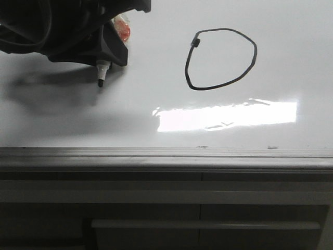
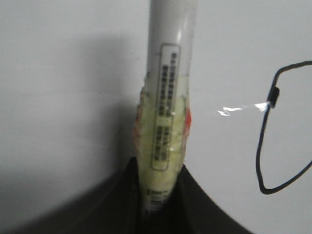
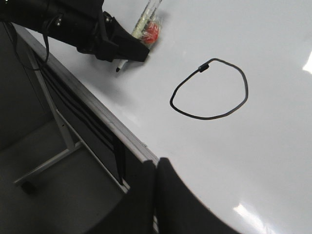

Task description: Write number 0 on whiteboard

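From the front, the whiteboard (image 1: pixel 62 125) fills the upper part of the scene, its grey edge rail (image 1: pixel 166 153) running along the near side. The number 0 (image 1: pixel 220 59) is drawn on it, a thin black lopsided oval with a small dark blot at its upper left. My left gripper (image 1: pixel 112 54) sits well to the left of the number 0, its fingers pinching a marker (image 1: pixel 103 71) whose black tip points down toward the board, clear of the drawn line. A bright rectangular glare (image 1: pixel 226 115) lies on the board just nearer than the number 0. Grey drawer fronts (image 1: pixel 166 219) show below the rail.

From my left wrist, my left gripper (image 2: pixel 161 195) holds the marker (image 2: pixel 168 97) between its dark fingers (image 2: pixel 195 209), clamped on a taped section of the white barrel with its printed label. Part of the number 0 (image 2: pixel 265 146) shows off to one side of the marker, apart from it.

From my right wrist, my right gripper (image 3: pixel 156 195) has its fingers (image 3: pixel 173 195) pressed together, holding nothing, above the board's edge. The number 0 (image 3: pixel 209 90) lies on the whiteboard (image 3: pixel 273 146) beyond them, and the left gripper (image 3: pixel 124 46) with the marker (image 3: pixel 122 65) is farther off, beside the number 0 and not touching it.
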Robot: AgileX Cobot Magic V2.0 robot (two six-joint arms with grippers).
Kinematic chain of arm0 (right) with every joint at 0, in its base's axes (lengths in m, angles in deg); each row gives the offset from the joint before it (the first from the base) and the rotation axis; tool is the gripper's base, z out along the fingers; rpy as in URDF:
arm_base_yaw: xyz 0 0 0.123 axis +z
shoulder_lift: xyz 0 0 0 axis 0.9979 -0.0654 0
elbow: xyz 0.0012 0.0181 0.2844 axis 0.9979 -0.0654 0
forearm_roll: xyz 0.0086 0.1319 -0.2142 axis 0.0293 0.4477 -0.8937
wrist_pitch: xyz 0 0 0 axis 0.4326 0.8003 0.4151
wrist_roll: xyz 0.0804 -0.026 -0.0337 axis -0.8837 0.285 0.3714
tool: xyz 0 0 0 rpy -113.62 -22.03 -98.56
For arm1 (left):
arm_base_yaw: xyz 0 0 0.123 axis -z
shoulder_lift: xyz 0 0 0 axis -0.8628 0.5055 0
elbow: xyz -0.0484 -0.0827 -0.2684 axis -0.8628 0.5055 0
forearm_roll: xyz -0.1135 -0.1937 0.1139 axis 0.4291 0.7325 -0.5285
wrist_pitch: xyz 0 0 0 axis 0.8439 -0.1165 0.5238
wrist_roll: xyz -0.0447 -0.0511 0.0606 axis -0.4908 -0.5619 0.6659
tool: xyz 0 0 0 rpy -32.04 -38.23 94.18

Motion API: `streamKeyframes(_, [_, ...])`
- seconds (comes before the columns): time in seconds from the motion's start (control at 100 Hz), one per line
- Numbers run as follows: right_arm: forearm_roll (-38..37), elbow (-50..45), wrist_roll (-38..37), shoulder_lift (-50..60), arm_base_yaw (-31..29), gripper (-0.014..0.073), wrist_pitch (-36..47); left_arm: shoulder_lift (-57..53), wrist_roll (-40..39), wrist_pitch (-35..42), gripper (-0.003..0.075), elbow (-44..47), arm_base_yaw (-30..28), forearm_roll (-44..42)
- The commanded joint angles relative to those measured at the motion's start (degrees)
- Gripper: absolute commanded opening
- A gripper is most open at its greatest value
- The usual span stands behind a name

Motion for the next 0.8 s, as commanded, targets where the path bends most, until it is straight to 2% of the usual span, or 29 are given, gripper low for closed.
streamKeyframes(0.0, [-2.17,1.43,-0.11,0.03,-0.31,-0.0064,3.93,-0.02,-0.51,-1.14,-0.0020,-1.52,-0.25,-0.84])
streamKeyframes(0.63, [-2.17,1.43,-0.11,0.03,-0.31,-0.0064,3.93,1.53,-0.51,-2.89,-0.0013,-1.52,-0.25,-0.49])
streamKeyframes(0.7, [-2.17,1.43,-0.11,0.03,-0.31,-0.0064,3.93,1.53,-0.51,-2.89,0.0028,-1.52,-0.25,-0.49])
streamKeyframes(0.79, [-2.17,1.43,-0.11,0.03,-0.31,-0.0064,3.93,1.53,-0.51,-3.02,0.0130,-1.52,-0.25,-0.49])
